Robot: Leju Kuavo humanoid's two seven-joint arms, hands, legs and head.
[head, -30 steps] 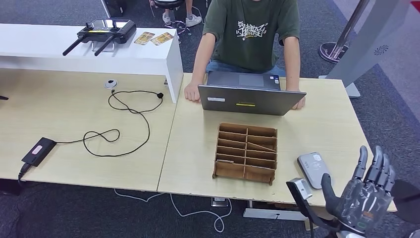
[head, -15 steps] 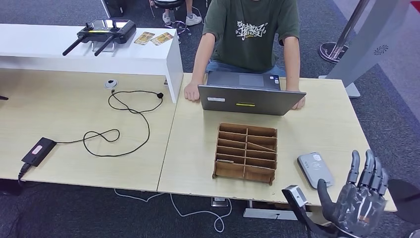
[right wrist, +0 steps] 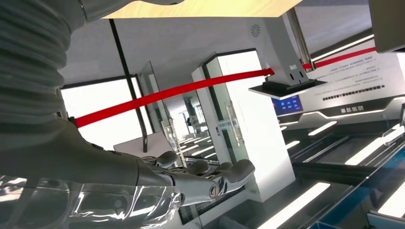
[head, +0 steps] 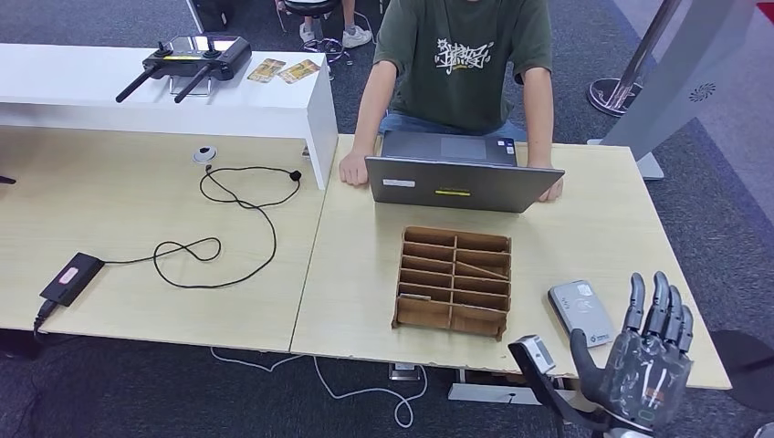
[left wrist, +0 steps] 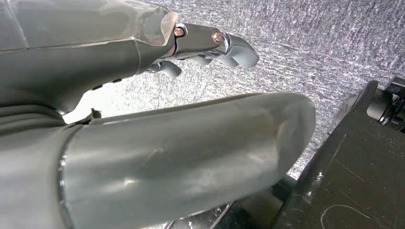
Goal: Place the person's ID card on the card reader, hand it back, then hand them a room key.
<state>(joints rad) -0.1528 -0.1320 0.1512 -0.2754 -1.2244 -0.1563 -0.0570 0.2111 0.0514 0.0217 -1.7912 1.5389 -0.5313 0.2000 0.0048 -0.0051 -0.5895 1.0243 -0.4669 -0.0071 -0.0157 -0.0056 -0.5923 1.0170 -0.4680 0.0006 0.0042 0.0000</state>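
The grey card reader (head: 580,310) lies flat near the table's front right corner. My right hand (head: 643,360) is raised just in front of it, off the table's near edge, fingers spread upward and holding nothing. In the right wrist view the same hand (right wrist: 191,179) is stretched out and empty. My left hand (left wrist: 210,45) hangs over grey carpet with its fingers loosely extended and nothing in it. A person in a green shirt (head: 461,55) sits across the table, one hand resting at each side of a laptop (head: 463,178). Two small cards (head: 283,70) lie on the white shelf.
A wooden slotted organizer (head: 454,278) stands mid-table between the laptop and me. On the left table lie a black cable (head: 228,228) and a black box (head: 70,277). A drone controller (head: 187,59) sits on the white shelf (head: 164,100).
My right hand has sunk lower and drifted left, from beside the card reader to just in front of it. Nothing else has moved.
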